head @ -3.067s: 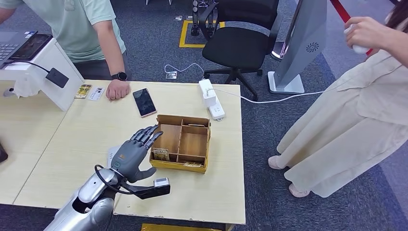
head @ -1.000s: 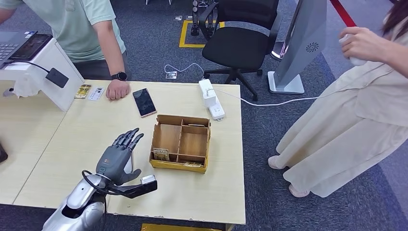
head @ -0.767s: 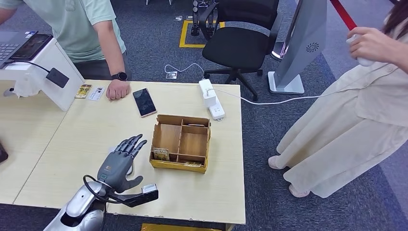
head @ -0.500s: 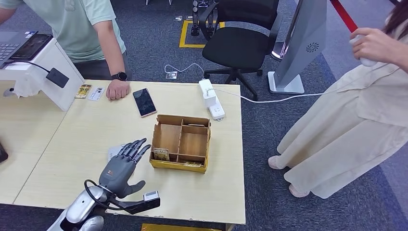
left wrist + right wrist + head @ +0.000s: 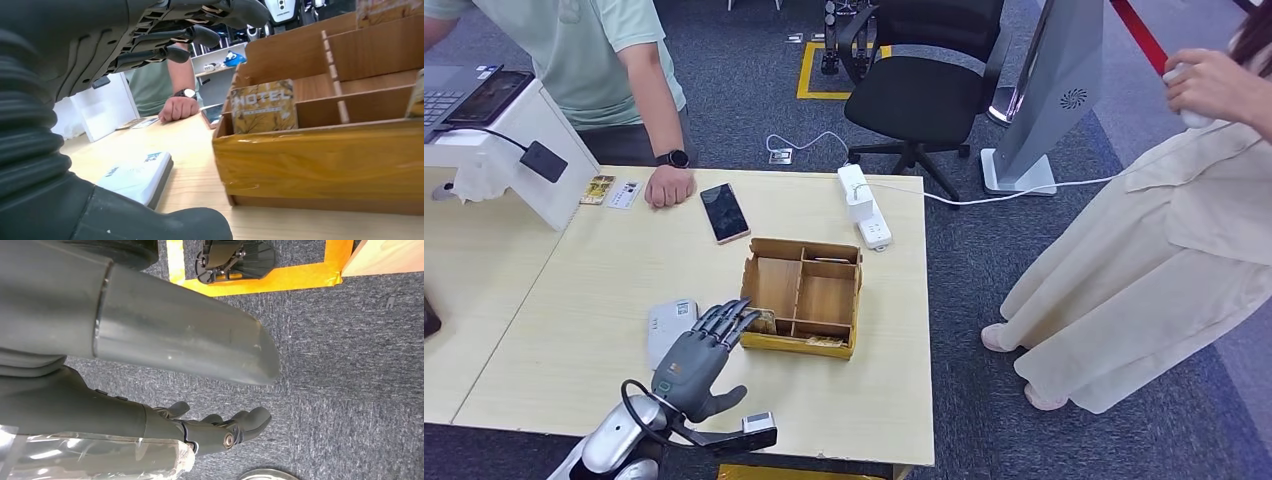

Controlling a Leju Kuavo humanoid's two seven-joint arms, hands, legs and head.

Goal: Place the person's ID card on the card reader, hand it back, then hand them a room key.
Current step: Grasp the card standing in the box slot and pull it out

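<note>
Fingers [image 5: 724, 322] of the left hand [image 5: 696, 358] are spread and straight, holding nothing, and their tips reach the near-left corner of the wooden box [image 5: 804, 297] on the table [image 5: 594, 290]. In that near-left compartment a room key card [image 5: 264, 105] printed HOTEL stands upright against the front wall, just beyond the fingertips; whether they touch it I cannot tell. Just left of the hand, the flat white card reader [image 5: 671, 326] lies on the table, close to the box but apart from it. At the far left of the table a person's hand [image 5: 669, 185] with a black watch rests on the surface, and beside it, on its left, the white ID card [image 5: 625, 194] and another yellowish card [image 5: 597, 189] lie flat. A phone [image 5: 724, 212] lies to the right of that person's hand, and a white power strip [image 5: 864, 207] sits at the far edge. The right hand [image 5: 220, 430] hangs over grey carpet with its fingers open and extended and nothing in them.
</note>
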